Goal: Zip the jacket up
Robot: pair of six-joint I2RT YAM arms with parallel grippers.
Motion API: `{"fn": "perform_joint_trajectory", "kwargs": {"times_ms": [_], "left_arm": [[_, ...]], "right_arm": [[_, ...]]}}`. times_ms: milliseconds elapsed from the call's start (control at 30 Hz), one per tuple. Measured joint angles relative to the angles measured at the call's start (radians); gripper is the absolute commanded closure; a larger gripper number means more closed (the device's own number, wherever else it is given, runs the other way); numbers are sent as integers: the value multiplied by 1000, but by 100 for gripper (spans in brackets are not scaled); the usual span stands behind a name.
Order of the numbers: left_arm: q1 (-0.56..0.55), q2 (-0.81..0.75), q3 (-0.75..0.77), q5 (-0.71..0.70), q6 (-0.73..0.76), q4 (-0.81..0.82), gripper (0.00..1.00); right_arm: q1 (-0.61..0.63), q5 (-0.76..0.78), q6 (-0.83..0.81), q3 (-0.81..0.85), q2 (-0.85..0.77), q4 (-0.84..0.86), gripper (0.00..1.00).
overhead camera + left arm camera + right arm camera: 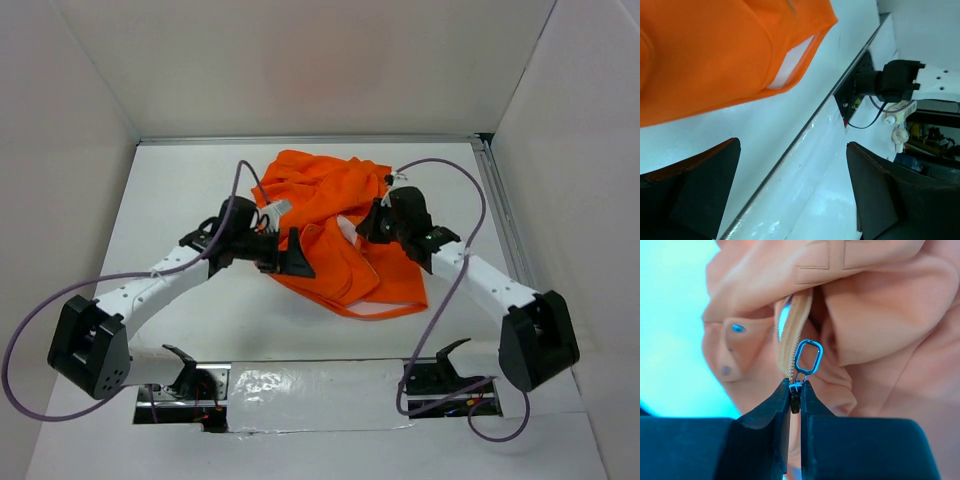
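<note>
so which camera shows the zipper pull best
Right wrist: the zipper pull is close up, its base pinched in the right claw. Top view hides it in the crumpled jacket; left wrist shows only orange fabric.

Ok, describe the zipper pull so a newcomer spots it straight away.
Start at the orange jacket crumpled on the white table. Toward its right side, the right gripper pinches at the pale zipper track. The zipper pull is the small silver oblong ring standing just above the gripper's tips, the only metal loop among orange folds and flat round snaps.
</note>
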Motion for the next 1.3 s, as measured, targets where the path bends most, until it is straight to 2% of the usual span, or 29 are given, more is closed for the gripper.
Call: {"fn": "perform_joint_trajectory", "kwargs": {"times_ms": [133, 367, 667, 967, 1033, 1100, 1167, 1200, 1300], "left_arm": [[-150, 46, 27, -149, -55, -54, 1], [-346, 292, 249, -361, -137, -143, 1], [-434, 589, 537, -510, -254, -301, 1], [-443, 712, 623, -640, -366, -431, 3], [-443, 724, 631, -643, -369, -433, 15], [-445, 737, 637, -653, -378, -439, 42], [-446, 756, 644, -669, -391, -447, 76], [-446, 763, 645, -671, -401, -452, 100], [-446, 763, 652, -684, -422, -465, 100]], "right_arm": [[10, 21, 19, -23, -121, -18, 100], [-7, 27, 71, -73, -177, -72, 100], [-72, 24, 106, -92, -243, -126, 100], [-122, -22, 162, -105, -239, -138, 100], [-126, -30, 171, -111, -232, -138, 100], [-129, -37, 182, -114, -220, -135, 100], [-134, -42, 187, -120, -214, -135, 100], [-137, -43, 190, -124, -212, -137, 100], [-152, -39, 190, -127, -208, -145, 100]]}}
